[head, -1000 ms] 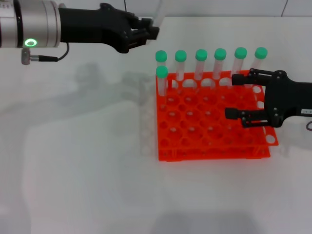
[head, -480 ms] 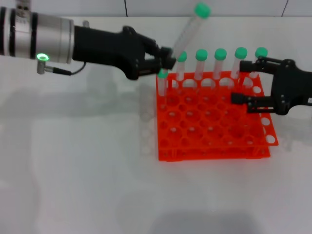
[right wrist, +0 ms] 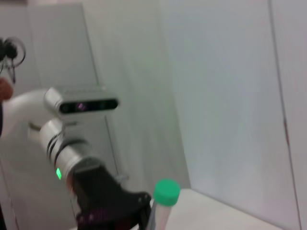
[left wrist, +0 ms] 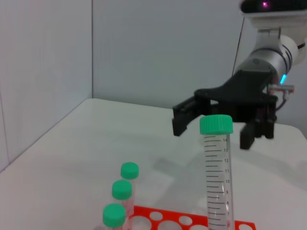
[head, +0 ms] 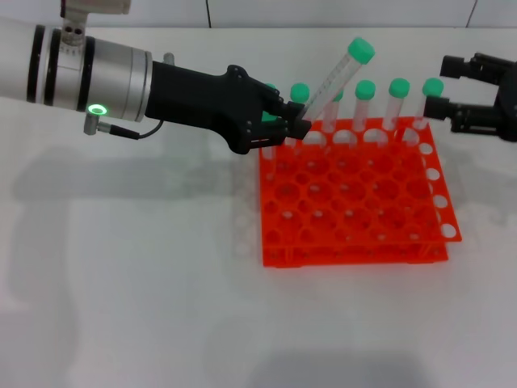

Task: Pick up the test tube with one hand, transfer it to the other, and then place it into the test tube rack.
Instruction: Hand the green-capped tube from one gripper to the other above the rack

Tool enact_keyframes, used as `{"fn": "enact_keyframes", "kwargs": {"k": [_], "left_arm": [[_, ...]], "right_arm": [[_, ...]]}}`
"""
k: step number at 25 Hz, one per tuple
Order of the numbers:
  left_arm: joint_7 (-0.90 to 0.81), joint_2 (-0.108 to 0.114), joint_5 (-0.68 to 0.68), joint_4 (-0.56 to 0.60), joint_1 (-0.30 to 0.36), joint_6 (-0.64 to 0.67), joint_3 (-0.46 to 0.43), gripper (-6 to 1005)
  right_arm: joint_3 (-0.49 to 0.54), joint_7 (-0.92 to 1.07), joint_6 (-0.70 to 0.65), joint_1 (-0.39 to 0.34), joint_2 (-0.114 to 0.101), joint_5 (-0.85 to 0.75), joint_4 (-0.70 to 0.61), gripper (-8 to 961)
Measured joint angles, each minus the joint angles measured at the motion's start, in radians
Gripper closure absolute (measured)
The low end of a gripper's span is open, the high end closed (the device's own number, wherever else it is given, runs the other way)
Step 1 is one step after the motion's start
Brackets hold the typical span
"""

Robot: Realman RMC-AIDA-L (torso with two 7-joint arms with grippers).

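Observation:
My left gripper, on the arm with the green ring, is shut on the lower end of the test tube. The tube tilts up and to the right, and its green cap stands above the back row of the orange test tube rack. My right gripper hovers open at the rack's far right corner, apart from the tube. In the left wrist view the held test tube stands in front, with the open right gripper behind it.
Several more green-capped tubes stand in the rack's back row, and one stands just behind my left fingers. Three of their caps show in the left wrist view. White tabletop surrounds the rack.
My left arm has moved right and down, carrying the tube over the rack's back left corner. The right gripper has pulled back from over the rack to its far right corner.

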Motion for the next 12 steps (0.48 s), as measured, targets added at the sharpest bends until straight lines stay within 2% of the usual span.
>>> {"fn": "enact_keyframes", "kwargs": {"k": [3,6,8,9,10,12], "left_arm": [[0.000,-0.002,-0.005,0.000,-0.011,-0.001,-0.003,810],[0.000,-0.003,-0.006,0.002,-0.015,-0.003,-0.005,810],[-0.003,-0.004,-0.006,0.002,-0.016,-0.013,-0.007,810],[-0.005,-0.004,-0.006,0.002,-0.017,-0.017,-0.007,810],[-0.006,-0.004,-0.006,0.002,-0.017,-0.023,-0.007,810],[-0.009,-0.007,-0.006,0.002,-0.017,-0.041,-0.007,810]], "right_arm": [[0.015,0.058,-0.005,0.010,-0.002,0.029,0.019,114],[0.015,0.058,-0.019,0.023,0.012,0.074,0.068,114],[0.015,0.029,-0.032,0.032,0.032,0.102,0.101,114],[0.015,0.029,-0.032,0.032,0.032,0.102,0.101,114],[0.012,-0.027,-0.027,0.037,0.064,0.132,0.138,114],[0.005,-0.072,-0.018,0.044,0.073,0.160,0.174,114]]}}
